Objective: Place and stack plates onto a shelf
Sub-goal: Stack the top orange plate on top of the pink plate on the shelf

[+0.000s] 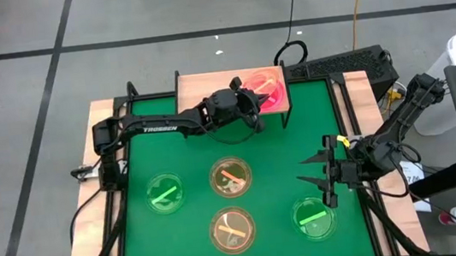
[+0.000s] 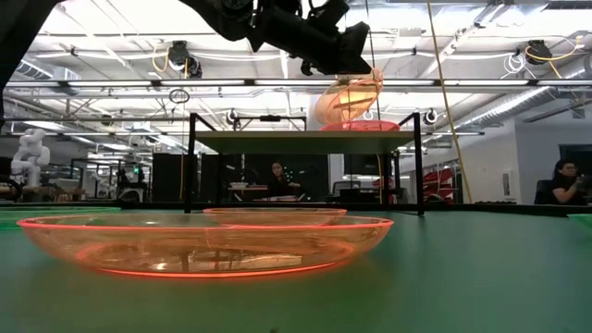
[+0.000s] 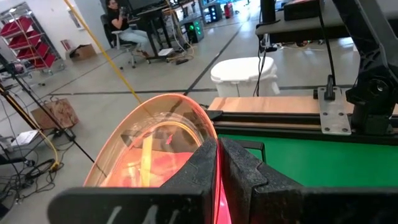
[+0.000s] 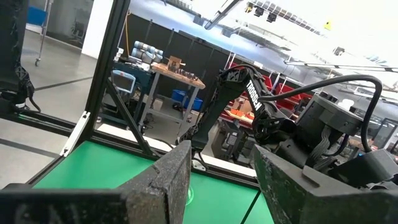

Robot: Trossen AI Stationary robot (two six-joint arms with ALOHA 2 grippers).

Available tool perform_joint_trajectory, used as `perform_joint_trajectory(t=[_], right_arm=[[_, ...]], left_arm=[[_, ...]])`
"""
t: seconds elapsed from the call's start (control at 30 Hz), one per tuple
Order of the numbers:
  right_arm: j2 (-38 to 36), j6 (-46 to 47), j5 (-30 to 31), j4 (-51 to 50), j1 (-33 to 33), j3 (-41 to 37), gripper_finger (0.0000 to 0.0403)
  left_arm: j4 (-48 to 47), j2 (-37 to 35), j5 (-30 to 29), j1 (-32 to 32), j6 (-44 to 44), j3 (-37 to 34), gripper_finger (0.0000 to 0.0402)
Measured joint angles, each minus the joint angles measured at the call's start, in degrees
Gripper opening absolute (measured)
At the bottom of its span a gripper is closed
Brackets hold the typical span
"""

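My left gripper (image 1: 250,106) (image 2: 344,57) reaches over the light-wood shelf (image 1: 206,87) (image 2: 305,140) and is shut on an amber-pink translucent plate (image 3: 158,134) (image 2: 350,98). That plate stands steeply tilted over a pink plate (image 1: 267,89) (image 2: 363,125) that lies flat on the shelf's right half. On the green mat lie two green plates (image 1: 165,193) (image 1: 314,219) and two amber plates (image 1: 230,177) (image 1: 233,229). My right gripper (image 1: 324,173) (image 4: 217,177) hovers open near the mat's right side, above the right green plate, touching nothing. My left gripper pinches the held plate's rim (image 3: 217,163) between its two fingers, which lie close together on either side of the thin wall. The fingers come from the table's left, slanting down. The plate is tipped nearly on edge; whether its lower edge touches the pink plate, I cannot tell.
The shelf's left half (image 1: 193,87) is bare board. The shelf's black legs (image 2: 191,162) (image 2: 418,166) stand at the mat's far edge. A keyboard (image 1: 341,65) lies beyond the near right corner. People sit in the room behind.
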Motion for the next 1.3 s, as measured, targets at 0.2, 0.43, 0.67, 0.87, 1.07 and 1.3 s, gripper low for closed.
perform_joint_trajectory(t=[0.2, 0.43, 0.67, 0.87, 1.07, 1.3], right_arm=[[0.0, 0.0, 0.0, 0.0, 0.0, 0.0, 0.0155], [0.0, 0.0, 0.0, 0.0, 0.0, 0.0, 0.0155], [0.0, 1.1, 0.0, -1.0, 0.0, 0.0, 0.0155], [0.0, 2.4, 0.0, -2.4, 0.0, 0.0, 0.0155], [0.5, 3.8, 1.0, -3.5, -0.1, 0.0, 0.0155], [0.6, 4.5, 4.4, -3.0, -0.1, 0.0, 0.0155]], left_arm=[[0.0, 0.0, 0.0, 0.0, -0.2, 0.0, 0.0062], [0.0, 0.0, 0.0, -0.4, 0.2, 0.0, 0.0101], [-2.2, -1.4, 0.0, -0.4, 0.9, -0.1, 0.0102], [-11.4, -8.9, 0.0, -0.4, -0.1, -0.1, 0.0102], [-25.8, -19.8, 0.0, -0.4, -4.4, -0.1, 0.0102], [-38.2, -27.4, -3.2, -0.2, -13.8, -6.4, 0.0102]])
